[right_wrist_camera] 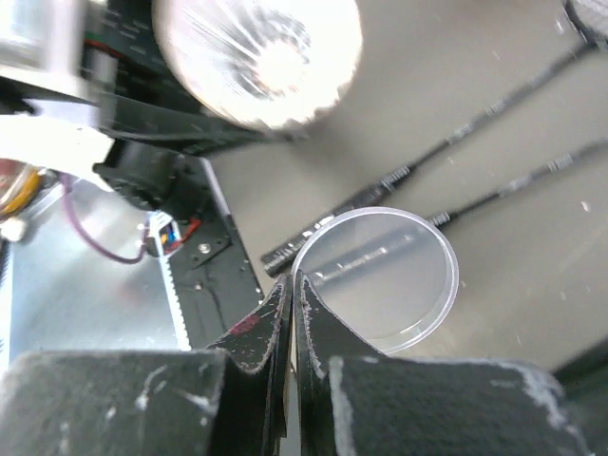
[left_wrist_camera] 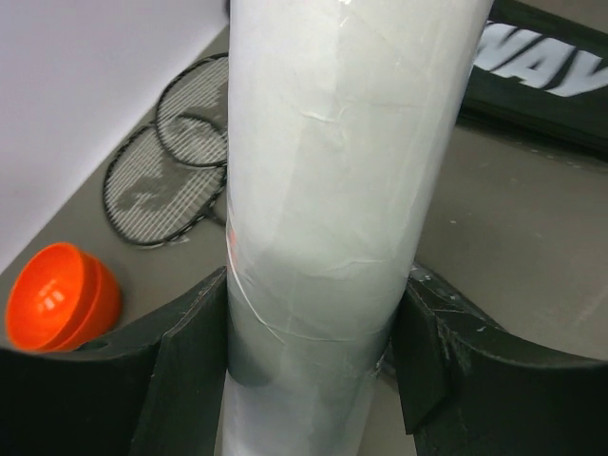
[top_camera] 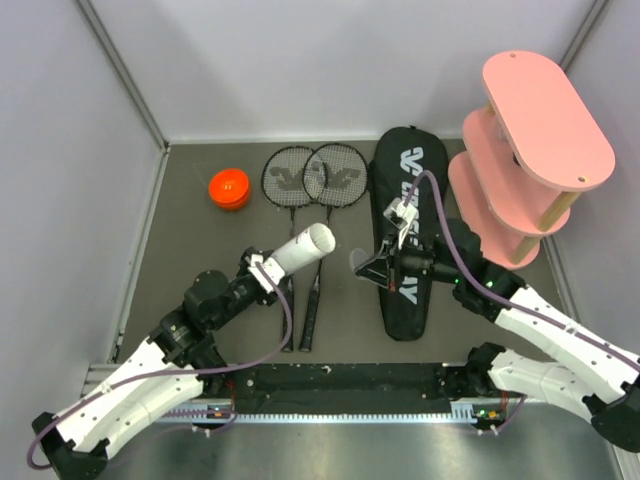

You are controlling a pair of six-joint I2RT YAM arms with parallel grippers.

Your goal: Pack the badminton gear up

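Observation:
My left gripper [top_camera: 268, 268] [left_wrist_camera: 313, 351] is shut on the long white tube [top_camera: 303, 247] [left_wrist_camera: 323, 190], whose open end points up and to the right. My right gripper [top_camera: 362, 268] [right_wrist_camera: 293, 277] is shut on the rim of a clear round lid [right_wrist_camera: 380, 275], just right of the tube's mouth. A blurred white round shape with radial streaks [right_wrist_camera: 256, 57] fills the top of the right wrist view. Two black rackets [top_camera: 315, 180] [left_wrist_camera: 166, 180] lie side by side. The stack of orange bowls [top_camera: 230, 188] [left_wrist_camera: 59, 294] sits at the far left. The black bag [top_camera: 410, 165] [left_wrist_camera: 541, 66] lies flat under my right arm.
A pink tiered oval shelf [top_camera: 530, 140] stands at the back right, close to my right arm. Grey walls close in the mat on the left, back and right. The metal rail [top_camera: 340, 385] with the arm bases runs along the near edge.

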